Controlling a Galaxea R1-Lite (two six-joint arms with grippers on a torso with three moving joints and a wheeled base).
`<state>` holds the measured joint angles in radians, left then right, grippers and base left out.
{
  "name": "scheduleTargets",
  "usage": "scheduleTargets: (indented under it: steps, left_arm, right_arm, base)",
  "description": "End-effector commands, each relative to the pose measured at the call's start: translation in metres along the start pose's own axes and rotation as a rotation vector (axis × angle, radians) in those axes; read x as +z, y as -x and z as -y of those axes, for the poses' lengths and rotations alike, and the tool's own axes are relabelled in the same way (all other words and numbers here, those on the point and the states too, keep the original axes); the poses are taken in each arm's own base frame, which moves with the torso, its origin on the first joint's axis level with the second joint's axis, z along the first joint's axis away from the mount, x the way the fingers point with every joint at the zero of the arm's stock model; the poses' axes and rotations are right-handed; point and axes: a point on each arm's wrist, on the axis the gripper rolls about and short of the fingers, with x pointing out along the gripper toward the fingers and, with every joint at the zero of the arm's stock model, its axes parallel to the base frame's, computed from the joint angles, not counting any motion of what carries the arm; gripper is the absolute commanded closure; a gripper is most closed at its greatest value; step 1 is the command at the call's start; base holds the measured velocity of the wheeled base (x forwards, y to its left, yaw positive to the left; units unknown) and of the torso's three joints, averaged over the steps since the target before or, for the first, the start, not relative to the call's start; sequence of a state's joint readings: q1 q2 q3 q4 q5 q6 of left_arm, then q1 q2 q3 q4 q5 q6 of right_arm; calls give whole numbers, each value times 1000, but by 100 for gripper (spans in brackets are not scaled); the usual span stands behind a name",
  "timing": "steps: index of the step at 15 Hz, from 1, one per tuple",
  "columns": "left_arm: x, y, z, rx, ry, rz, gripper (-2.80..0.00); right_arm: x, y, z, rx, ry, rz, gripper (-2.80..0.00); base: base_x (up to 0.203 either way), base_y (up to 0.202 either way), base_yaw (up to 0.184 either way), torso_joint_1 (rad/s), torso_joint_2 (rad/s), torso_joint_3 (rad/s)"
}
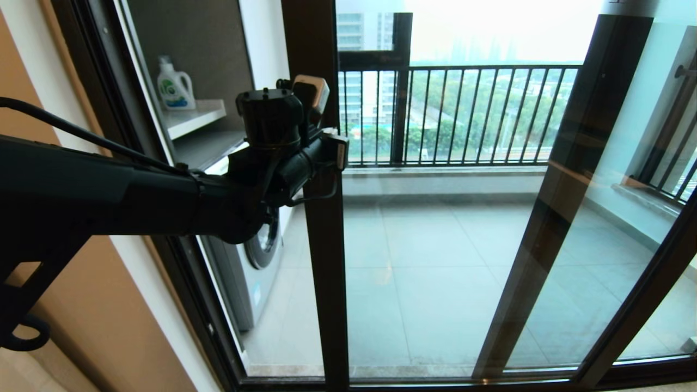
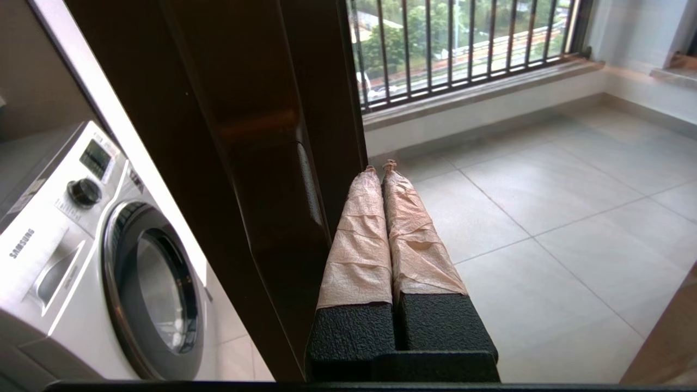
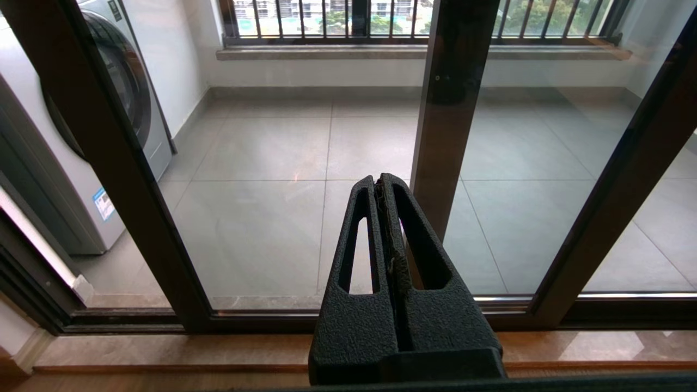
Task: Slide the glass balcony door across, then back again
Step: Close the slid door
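Two arms belong to this rig, but only the left one reaches into the head view, stretched from the left edge toward the glass balcony door [image 1: 435, 261]. That door is a tall clear pane in a slim dark brown frame; its handle-side edge post [image 1: 326, 261] rises through the middle of the head view, with a narrow gap between it and the outer door frame on the left. The left gripper [image 2: 381, 166] sits against the right face of that post, at about the height of the bar handle [image 2: 283, 218], and its tape-wrapped fingers [image 2: 359, 234] are pressed together with nothing between them, lying alongside the post rather than around the handle. Behind the glass a second dark-framed panel [image 1: 550, 218] leans across the right half of the view, overlapping the door. Beyond it lie the pale tiled balcony floor [image 1: 435, 239] and a black railing [image 1: 457, 114] with trees and buildings behind. On the balcony's left side stands a white Samsung washing machine [image 2: 81, 245], and above it a shelf carries a white detergent bottle [image 1: 175, 85]. The right gripper [image 3: 384, 182] hangs low before the door's bottom rail [image 3: 245, 318], well apart from the glass, its bare black fingers closed on each other and holding nothing.
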<state>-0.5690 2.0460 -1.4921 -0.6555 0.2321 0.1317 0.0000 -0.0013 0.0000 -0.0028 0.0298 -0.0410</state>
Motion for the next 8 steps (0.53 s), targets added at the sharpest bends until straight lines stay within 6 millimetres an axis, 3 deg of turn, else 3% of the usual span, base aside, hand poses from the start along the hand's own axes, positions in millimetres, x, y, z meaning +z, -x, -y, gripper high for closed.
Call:
scheduleTargets:
  steps: [1,8]
  left_arm:
    - [-1,-2,-6,21,-3,0,0]
    - [-8,-6,-19,89,-21,-21,0]
  right_arm:
    - [-1,0,0,1,0,-4,0]
    - [-1,0,0,0,0,-4,0]
  base:
    - [0,0,0,0,0,0]
    - [0,0,0,0,0,0]
